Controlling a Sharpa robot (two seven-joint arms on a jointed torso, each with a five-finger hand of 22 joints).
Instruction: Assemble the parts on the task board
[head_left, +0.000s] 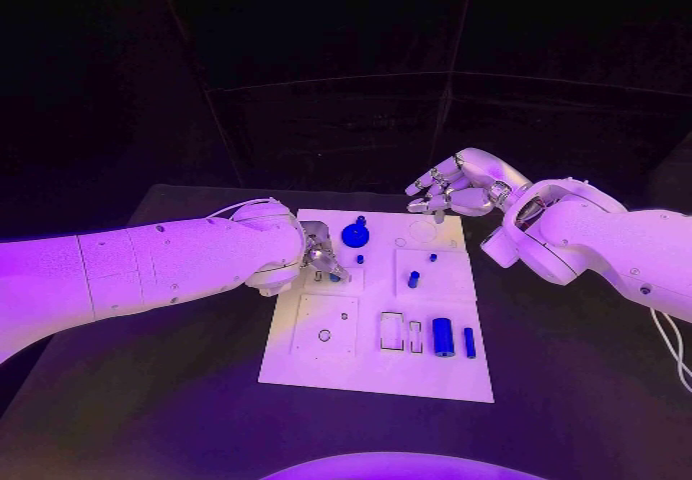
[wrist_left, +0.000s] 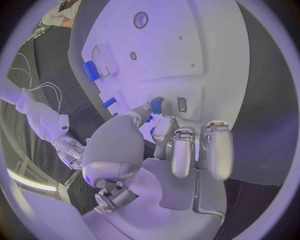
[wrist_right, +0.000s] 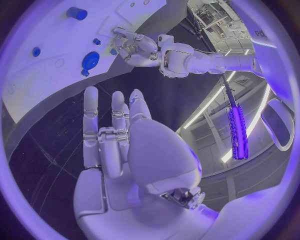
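White and flat, the task board was laid in the middle of the black surface. The left robot hand was lowered over the board's left part, a small blue part pinched at its fingertips. The right robot hand was held above the board's far right corner, fingers apart, nothing grasped. A blue cylinder was lying near the board's right edge.

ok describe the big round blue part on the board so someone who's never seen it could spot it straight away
Start at the white task board in the middle of the black table and go to its far edge, between the two hands. The round blue part sits there, just beyond the left hand. It is a wide disc with a small knob at its far edge, while the other blue pieces are small pegs, a slim bar and a thick cylinder.
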